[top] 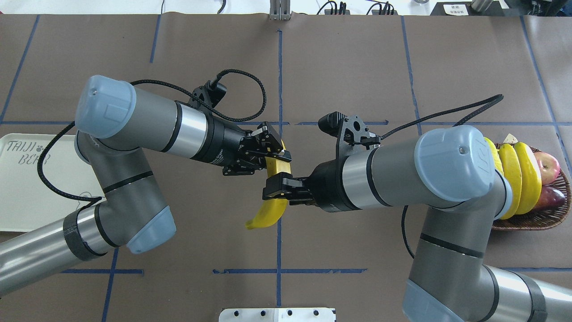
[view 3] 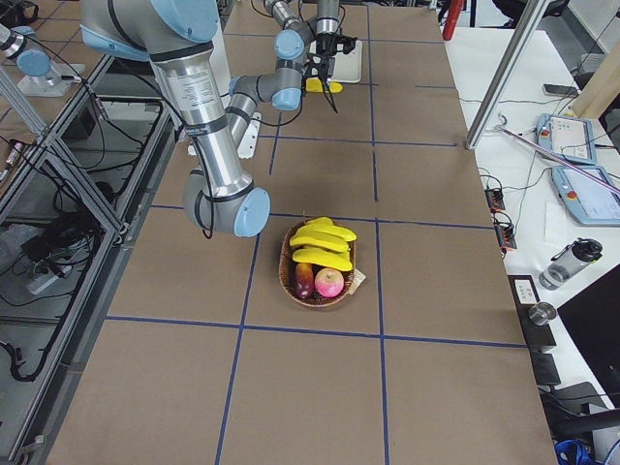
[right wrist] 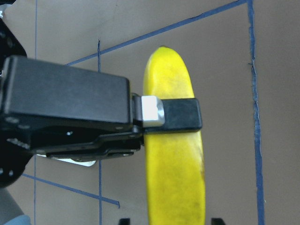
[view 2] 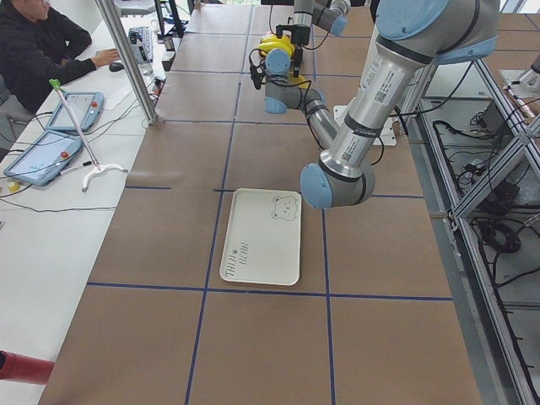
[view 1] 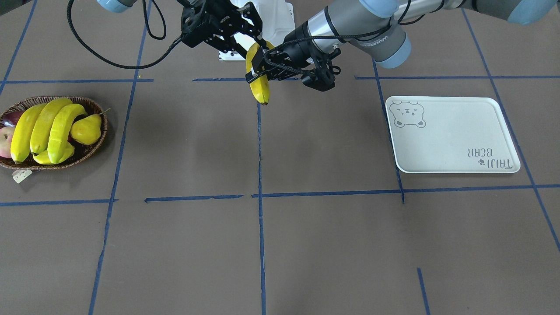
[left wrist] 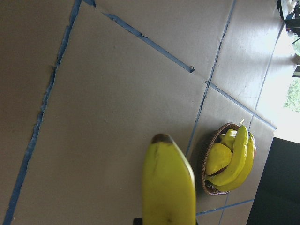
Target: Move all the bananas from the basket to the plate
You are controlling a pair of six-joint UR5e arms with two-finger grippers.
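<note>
Banana [view 1: 259, 87] up in the air in the front-facing view, well clear of the basket [view 1: 89, 153] and out on its plate [view 1: 455, 131] side! The left gripper [view 1: 258, 65] has its jaws pinching the fruit round the middle, dark tip pointing down below them. Down in the basket, three more bananas [view 1: 43, 127] lie side by side, a pear [view 1: 87, 129] just beside them. The plate lies flat on the worktop [view 1: 183, 144], far across from the basket.

Overhead: the right gripper [top: 276, 188] pokes in from the basket side and straddles the same banana, right next to the left jaws.

From the left end, grippers and banana are too small and far off to judge; a person [view 2: 42, 51] sits off to one side. From the right end, the basket is close and the held banana hangs far beyond it.

Left wrist: banana end up front, basket small in the distance past it.

Right wrist: the left jaws clamp across the peel. The right gripper's own tips peek in at the bottom edge either side of the banana, a sliver of worktop beside each, so they are spread a touch wider than the fruit.
</note>
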